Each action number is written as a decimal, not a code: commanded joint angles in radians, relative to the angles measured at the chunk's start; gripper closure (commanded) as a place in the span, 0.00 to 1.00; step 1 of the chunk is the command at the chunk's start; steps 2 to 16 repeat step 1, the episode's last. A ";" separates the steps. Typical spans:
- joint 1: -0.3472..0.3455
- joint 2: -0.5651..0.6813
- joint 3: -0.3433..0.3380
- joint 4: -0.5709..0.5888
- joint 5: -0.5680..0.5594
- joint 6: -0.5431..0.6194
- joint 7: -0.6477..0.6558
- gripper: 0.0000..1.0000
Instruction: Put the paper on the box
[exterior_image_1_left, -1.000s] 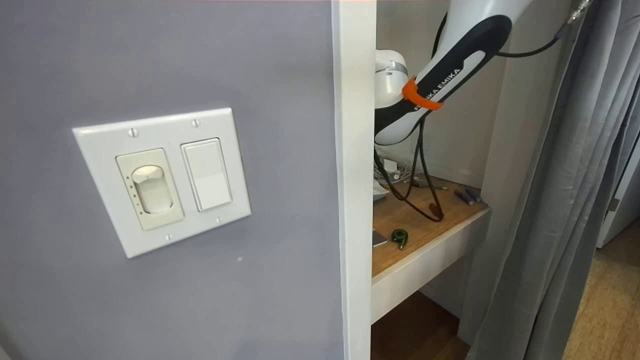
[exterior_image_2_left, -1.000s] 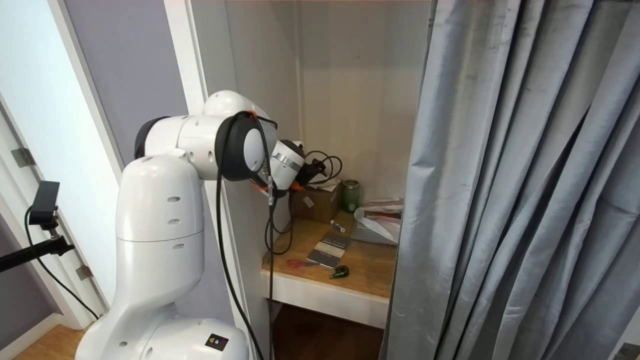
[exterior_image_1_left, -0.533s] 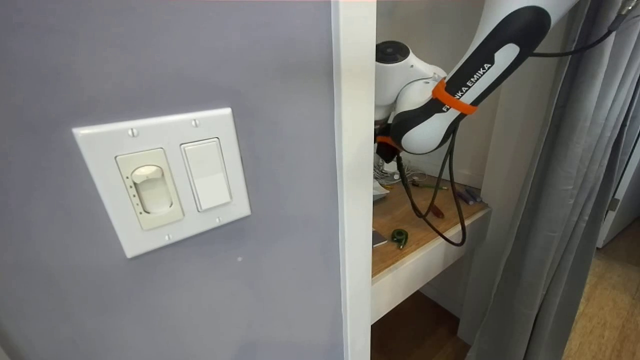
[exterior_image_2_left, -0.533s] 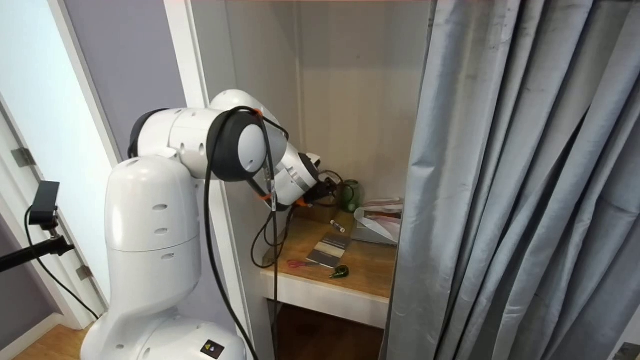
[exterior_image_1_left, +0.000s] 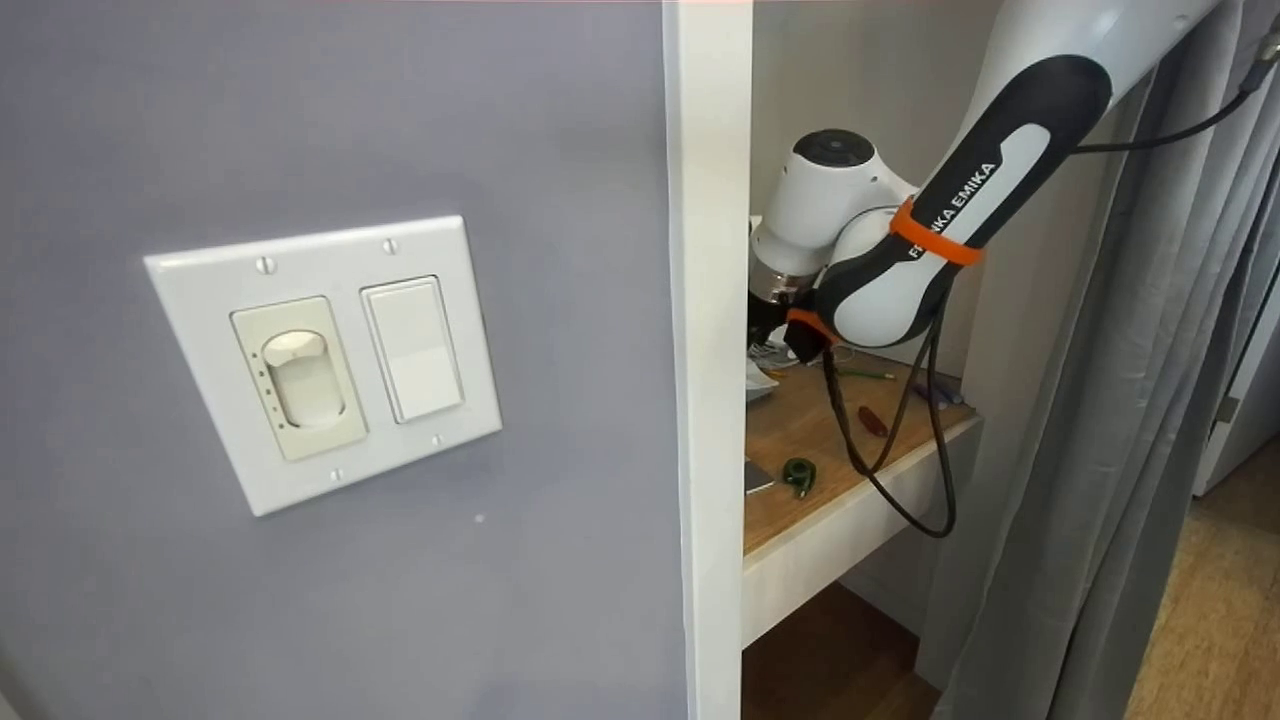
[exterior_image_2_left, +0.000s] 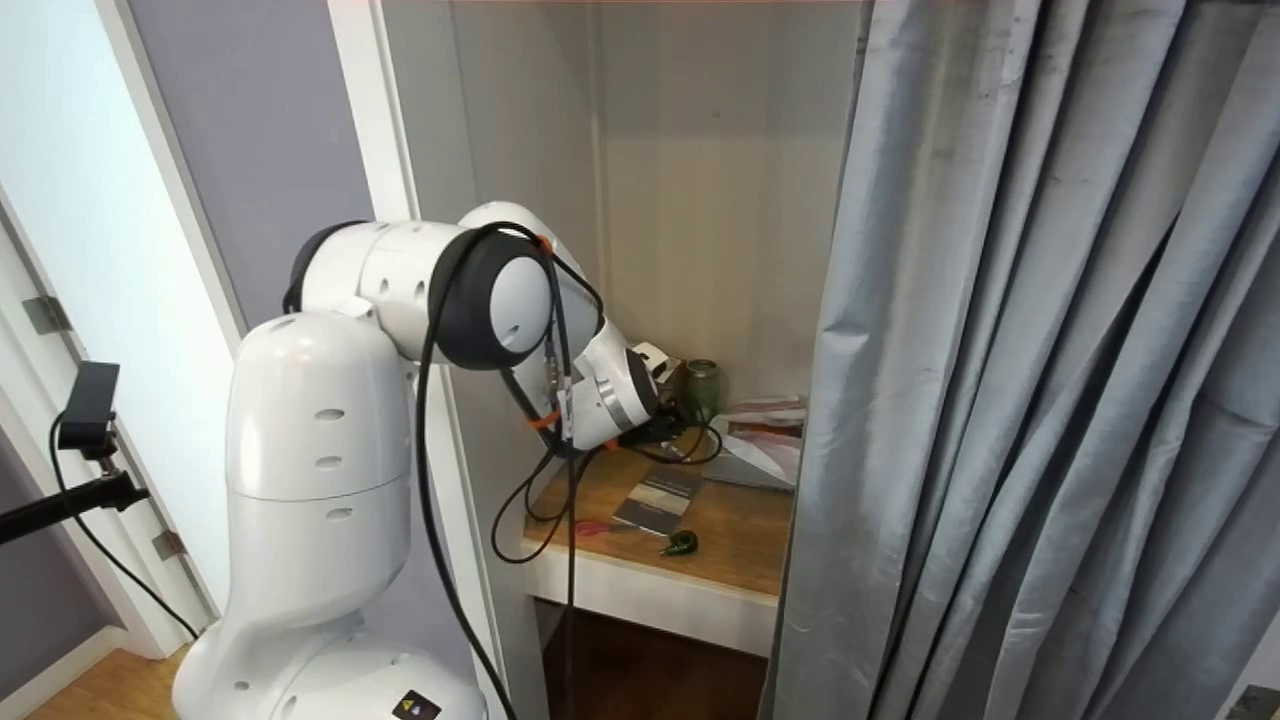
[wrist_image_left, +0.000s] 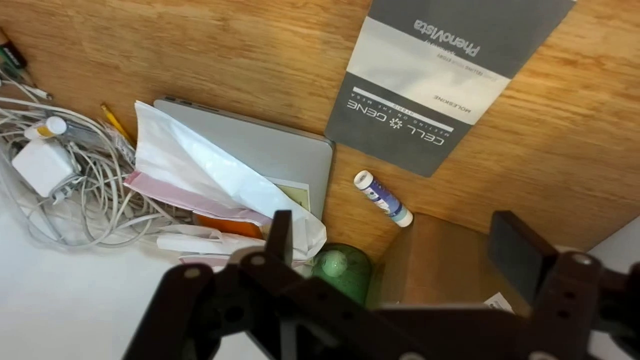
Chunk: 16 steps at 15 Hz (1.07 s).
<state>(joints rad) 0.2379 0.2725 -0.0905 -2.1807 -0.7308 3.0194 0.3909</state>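
Gripper (wrist_image_left: 397, 235), jaws well apart and holding nothing, with white paper (wrist_image_left: 215, 160) to its left in the wrist view.
There we find the paper, probably the one meant, lying across a silver laptop (wrist_image_left: 285, 150), its long axis slanting down rightward toward the gripper. The cardboard box (wrist_image_left: 447, 265) shows through the gap, so we would reach left first.

Glue stick (wrist_image_left: 383, 198): I see it lying near the laptop (wrist_image_left: 270, 154).
Cables (wrist_image_left: 117, 170): white, tangled together.
Curtain (exterior_image_2_left: 1000, 350): gray, hanging in folds.
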 joint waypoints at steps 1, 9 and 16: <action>0.000 0.000 0.002 0.000 0.001 0.000 0.000 0.00; 0.000 0.000 0.002 0.000 0.001 0.000 0.000 0.00; 0.000 0.000 0.002 0.000 0.001 0.000 0.000 0.00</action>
